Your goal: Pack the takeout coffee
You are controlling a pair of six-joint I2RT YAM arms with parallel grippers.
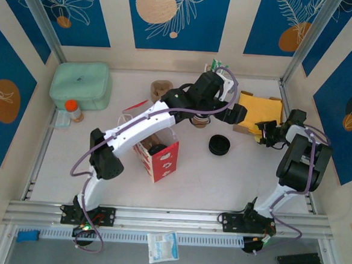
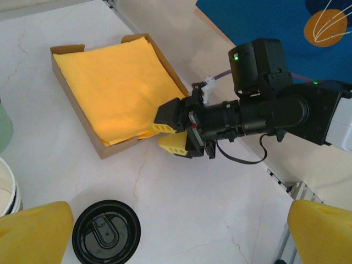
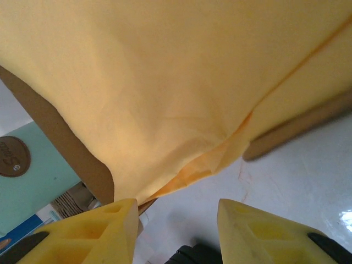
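Observation:
A red and white paper bag (image 1: 160,156) stands open at mid-table. In its mouth sits a round black lid (image 1: 156,149) that looks like the takeout coffee; the bag walls hide the cup body. My left gripper (image 1: 236,117) (image 2: 176,239) hangs open over bare tabletop, to the right of a loose stack of black lids (image 2: 106,231) (image 1: 219,145), holding nothing. My right gripper (image 1: 264,132) (image 3: 176,234) (image 2: 171,135) is open at the near corner of the yellow napkins (image 3: 165,82) (image 2: 118,82). Its left finger is close to the napkin edge, with nothing between the fingers.
The napkins lie in a cardboard tray (image 1: 248,96) at the back right. A cream lidless cup (image 2: 7,190) shows at the left edge of the left wrist view. A mint-green case (image 1: 81,84), an orange-capped bottle (image 1: 73,109) and a brown stack (image 1: 161,88) stand at the back left.

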